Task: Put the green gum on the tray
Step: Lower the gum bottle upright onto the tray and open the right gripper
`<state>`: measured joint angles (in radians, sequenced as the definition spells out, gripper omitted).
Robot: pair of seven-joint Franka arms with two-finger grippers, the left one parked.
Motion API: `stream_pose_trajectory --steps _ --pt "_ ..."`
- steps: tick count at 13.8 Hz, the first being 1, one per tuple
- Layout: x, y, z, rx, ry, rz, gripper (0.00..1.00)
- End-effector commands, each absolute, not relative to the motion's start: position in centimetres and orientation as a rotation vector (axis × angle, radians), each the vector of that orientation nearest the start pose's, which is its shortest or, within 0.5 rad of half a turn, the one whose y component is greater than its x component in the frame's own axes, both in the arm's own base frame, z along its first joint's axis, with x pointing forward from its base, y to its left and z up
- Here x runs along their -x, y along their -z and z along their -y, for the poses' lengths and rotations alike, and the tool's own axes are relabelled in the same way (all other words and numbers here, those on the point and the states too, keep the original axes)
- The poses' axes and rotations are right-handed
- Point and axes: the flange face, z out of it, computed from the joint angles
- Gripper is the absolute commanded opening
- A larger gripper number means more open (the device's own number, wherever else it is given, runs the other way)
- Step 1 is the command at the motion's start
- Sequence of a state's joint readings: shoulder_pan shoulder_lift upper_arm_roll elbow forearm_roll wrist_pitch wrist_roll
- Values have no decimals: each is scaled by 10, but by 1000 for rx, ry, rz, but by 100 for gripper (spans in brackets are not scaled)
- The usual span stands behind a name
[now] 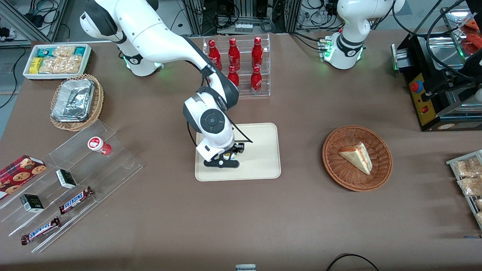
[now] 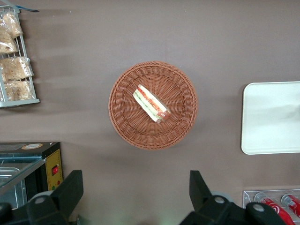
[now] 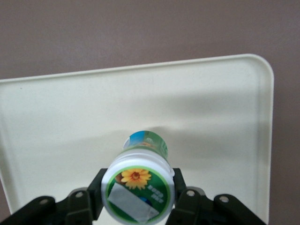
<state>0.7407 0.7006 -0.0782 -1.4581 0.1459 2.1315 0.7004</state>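
the pincer (image 3: 138, 199) is gripping the green gum (image 3: 138, 185) just under its lid, holding it upright over the tray (image 3: 225, 117), low above it near the edge closest to the front camera, seemingly so it lands standing.

I look down on a wide brown table (image 1: 301, 210), matte and evenly lit. Past its edge farthest from the front camera, metal frames (image 1: 241, 13) and black cables (image 1: 320, 7) stand over grey floor (image 1: 7, 94). My gripper (image 1: 226, 157) hangs low over the table's middle.
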Motion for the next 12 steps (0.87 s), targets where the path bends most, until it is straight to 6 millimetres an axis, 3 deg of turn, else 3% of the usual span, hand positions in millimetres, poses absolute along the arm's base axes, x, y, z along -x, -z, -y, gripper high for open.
stream_pose_trajectory --steps 1,8,10,12 --pt "-560 -260 -464 3069 -104 -193 0" --pt "-555 -236 -469 3074 -105 -197 2" --pt "-555 -228 -469 3075 -101 -199 27" --pt "-555 -225 -470 3073 -91 -197 81"
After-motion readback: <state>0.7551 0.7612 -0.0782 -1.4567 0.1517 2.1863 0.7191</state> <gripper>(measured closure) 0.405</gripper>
